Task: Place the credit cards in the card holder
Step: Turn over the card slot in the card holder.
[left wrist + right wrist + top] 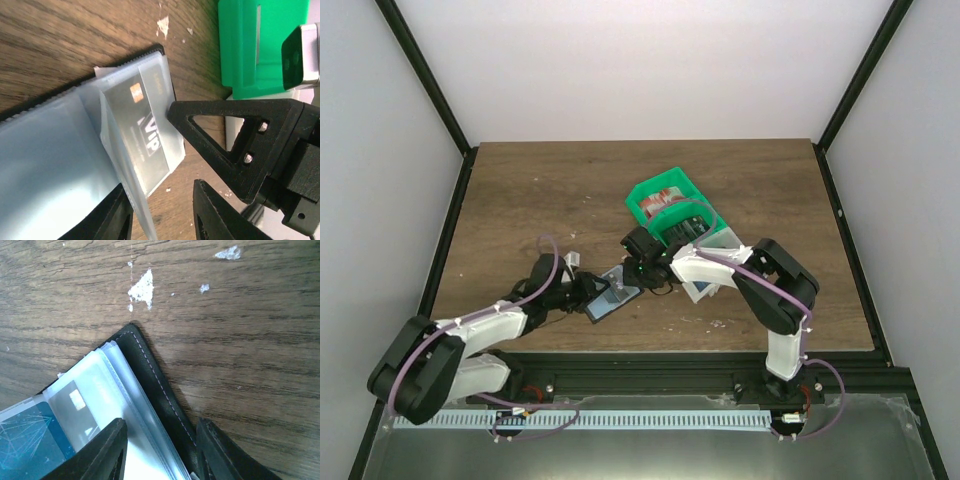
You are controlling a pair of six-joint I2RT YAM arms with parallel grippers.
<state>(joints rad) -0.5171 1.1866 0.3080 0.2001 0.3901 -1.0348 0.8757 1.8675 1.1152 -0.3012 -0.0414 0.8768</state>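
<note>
The black card holder (pixel 609 298) lies open on the table between my two grippers, its clear sleeves fanned out. In the left wrist view a pale card marked VIP (pixel 145 136) sits in a sleeve of the holder (pixel 45 155). My left gripper (pixel 162 220) is open, and one sleeve leaf stands against its left finger (pixel 107 220). The right gripper's finger (pixel 225 132) touches that sleeve's edge. In the right wrist view my right gripper (pixel 160 455) is open and straddles the holder's stitched black edge (pixel 150 375) and sleeves. A bright blue card (pixel 25 440) lies in a sleeve.
A green bin (pixel 668 203) stands just behind the right gripper, with a white bin (pixel 712 268) under the right arm. The green bin also shows in the left wrist view (pixel 260 45). White flecks (pixel 141 289) lie on the wooden table (pixel 540 200).
</note>
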